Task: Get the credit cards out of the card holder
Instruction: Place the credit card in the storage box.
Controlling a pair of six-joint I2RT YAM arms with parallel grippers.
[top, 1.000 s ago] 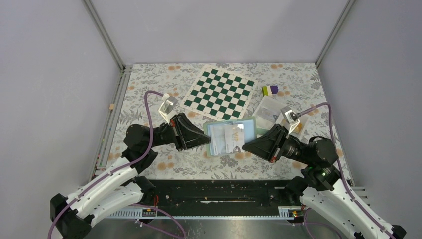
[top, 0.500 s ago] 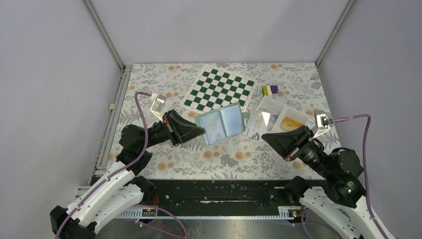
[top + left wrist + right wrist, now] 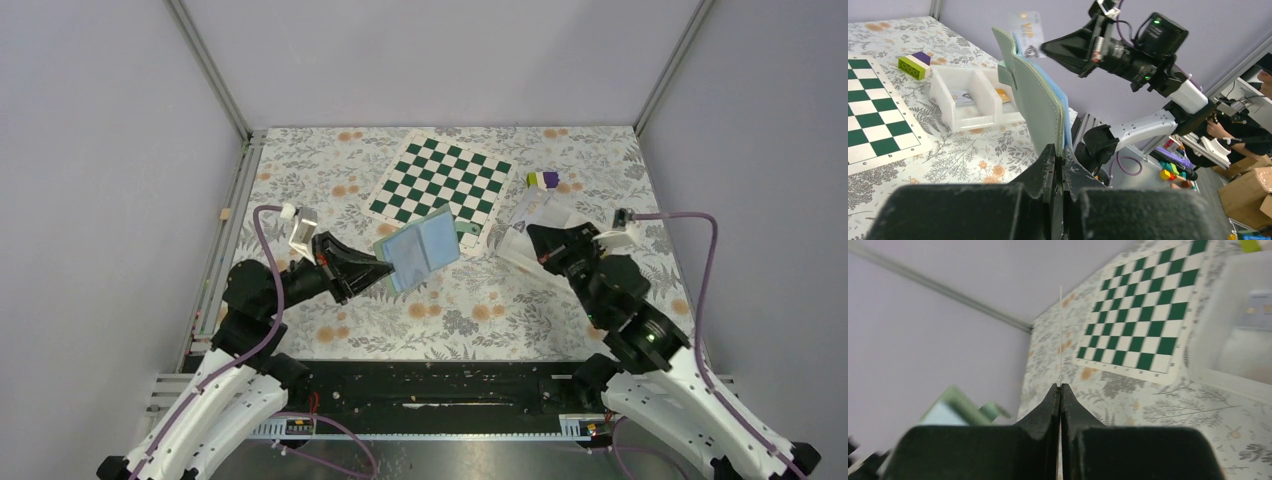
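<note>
Left wrist view puts the card holder [image 3: 1035, 102] at frame centre, standing almost upright and lifted off the table, its teal-green cover toward the camera and a sliver of light blue lining along its right edge. The left gripper [image 3: 1058, 152] has its two fingers pinched together on the holder's bottom edge. Just above the holder's top corner, in the upper middle of the frame, a pale credit card [image 3: 1026, 34] with dark print hangs in the air, clear of the pockets. The right gripper [image 3: 1044, 46] is clamped on that card's right end.

In the right wrist view the same card shows edge-on as a thin white line rising from the closed fingertips, with the holder blurred at the lower left.

Left of the holder in the left wrist view, a white tray [image 3: 943, 90] sits on the floral table. A pale card [image 3: 963, 97] lies in its left compartment and an orange card [image 3: 1002, 95] in its right one. A purple-and-yellow-green block [image 3: 914, 62] lies beyond the tray at the upper left. The green-and-white chequered mat [image 3: 873, 115] fills the left edge.
</note>
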